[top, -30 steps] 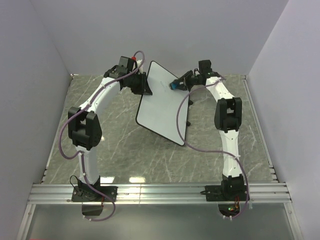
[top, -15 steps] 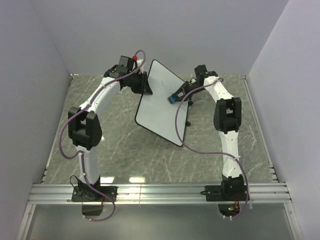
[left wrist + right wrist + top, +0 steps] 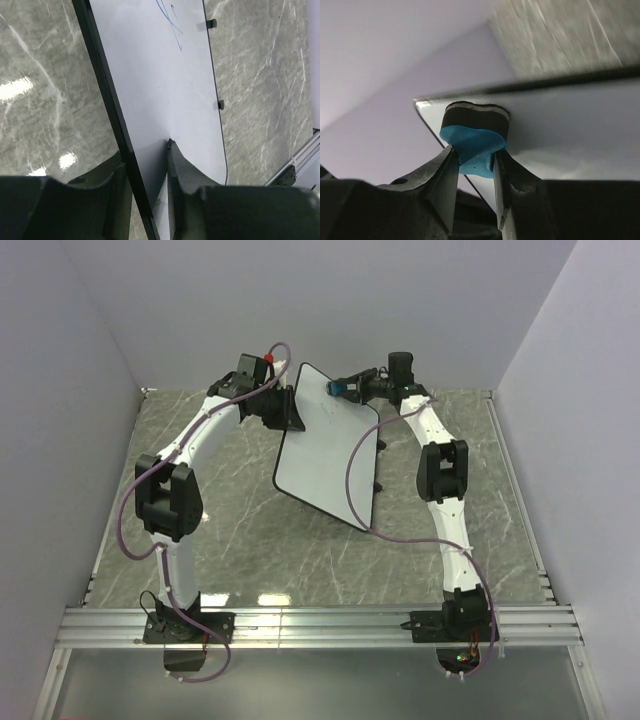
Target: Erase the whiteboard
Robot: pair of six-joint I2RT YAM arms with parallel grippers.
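The large white rectangular whiteboard with a thin black frame (image 3: 325, 445) stood tilted on edge in the upper middle of the top view, above the grey marbled tabletop (image 3: 230, 530). The left gripper (image 3: 145, 150) pinched its frame, one finger on each face. The right gripper (image 3: 474, 155) was clamped on a small blue eraser block (image 3: 475, 135), whose dark felt pad pressed against the board near its top corner. A purple cable (image 3: 349, 475) draped across the board's right edge. Blue scribbles (image 3: 172, 22) near the small black feet (image 3: 211, 23) were illegible.
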